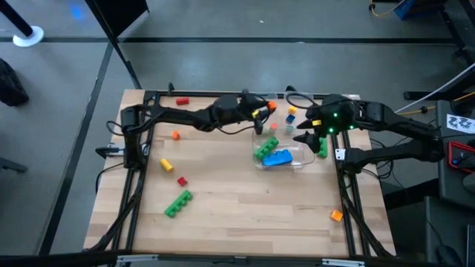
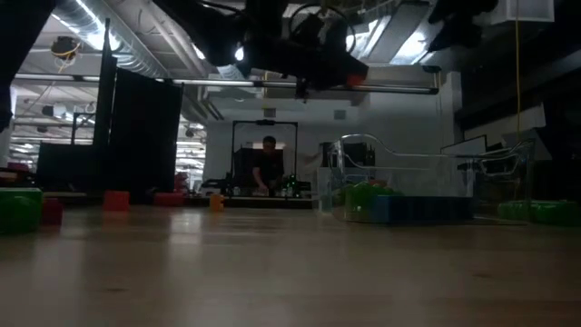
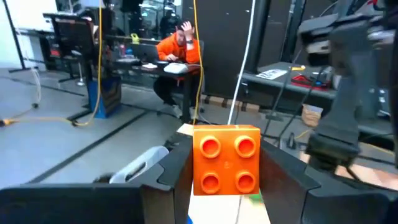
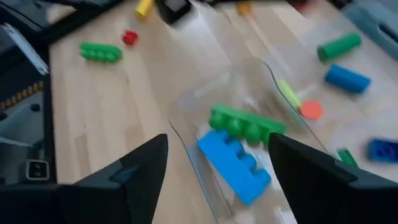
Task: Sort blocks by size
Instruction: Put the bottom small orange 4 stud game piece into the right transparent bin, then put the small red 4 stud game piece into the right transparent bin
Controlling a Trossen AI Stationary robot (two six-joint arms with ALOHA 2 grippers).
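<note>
The left gripper (image 1: 269,108) is reaching across the far side of the tabletop (image 1: 237,200), hanging above the surface at about 12 o'clock from the clear tray (image 1: 304,157). Its jaws are gripping an orange block (image 3: 226,159) — a four-stud brick, studs facing the wrist camera, seated between the two dark fingers (image 3: 166,177).

The right gripper (image 1: 303,130) is hovering at the tray's 1 o'clock edge, jaws standing wide and carrying nothing; its wrist view is looking down into the tray.

Inside the tray a green studded bar (image 4: 247,123) is lying against a blue block (image 4: 235,159), the two touching.

Loose blocks are lying on the tabletop as follows:
- a green bar (image 1: 178,202) at 8 o'clock from the tray, well apart from it;
- a small red block (image 1: 182,180) and a yellow cylinder (image 1: 166,164) near each other, at 9 o'clock from the tray;
- a small orange piece (image 1: 176,134) at the left side;
- a red block (image 1: 182,100) at the far left edge;
- an orange block (image 1: 336,215) near the right front — alone.

In the room beyond, a person in orange (image 3: 180,48) is sitting at a desk.
</note>
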